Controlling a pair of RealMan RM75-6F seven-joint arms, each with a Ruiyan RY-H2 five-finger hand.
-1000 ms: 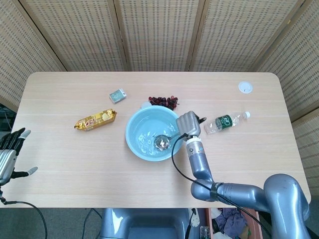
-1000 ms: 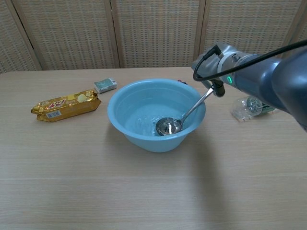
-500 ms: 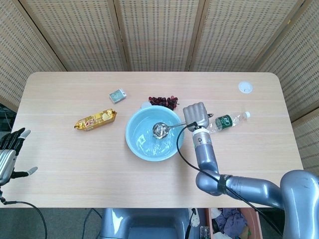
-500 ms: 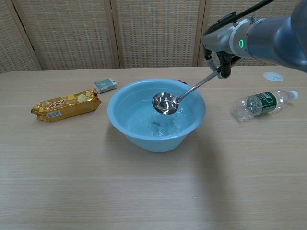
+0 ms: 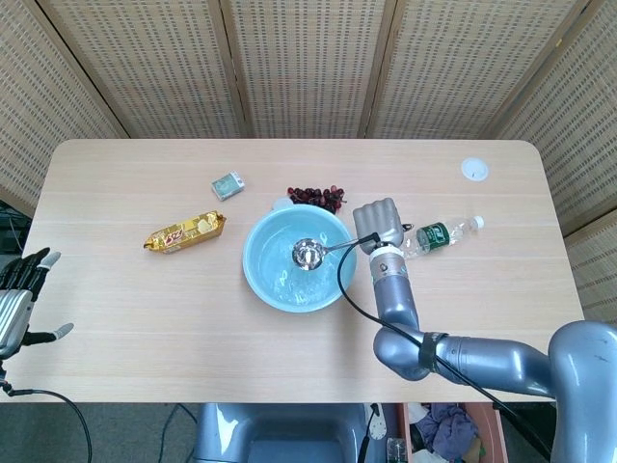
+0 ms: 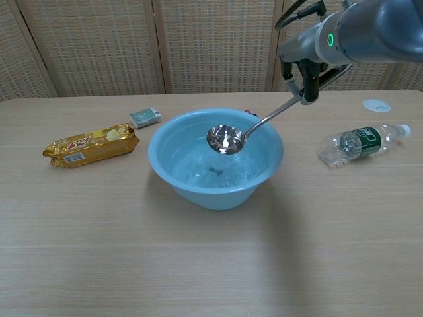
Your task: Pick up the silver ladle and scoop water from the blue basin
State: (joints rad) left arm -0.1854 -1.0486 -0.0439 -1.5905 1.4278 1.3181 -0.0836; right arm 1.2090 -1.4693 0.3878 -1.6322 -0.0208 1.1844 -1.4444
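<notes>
The blue basin (image 5: pixel 273 287) (image 6: pixel 264 173) stands mid-table with water in it. My right hand (image 5: pixel 379 224) (image 6: pixel 305 56) grips the handle of the silver ladle (image 5: pixel 308 254) (image 6: pixel 225 139), at the basin's right rim. The ladle's bowl hangs above the water, level with the rim, its handle slanting up to the hand. My left hand (image 5: pixel 19 289) shows only in the head view, at the far left table edge, fingers spread and holding nothing.
A plastic water bottle (image 5: pixel 437 234) (image 6: pixel 360 142) lies right of the basin. A gold snack packet (image 5: pixel 185 231) (image 6: pixel 89 145) and a small box (image 5: pixel 228 184) (image 6: pixel 145 117) lie to its left. Dark grapes (image 5: pixel 316 196) sit behind it. A white lid (image 5: pixel 473 170) (image 6: pixel 376 105) rests far right.
My right hand has risen and lifted the ladle's bowl out of the water at the basin's bottom, up to rim height and slightly left. The left hand has stayed still.
</notes>
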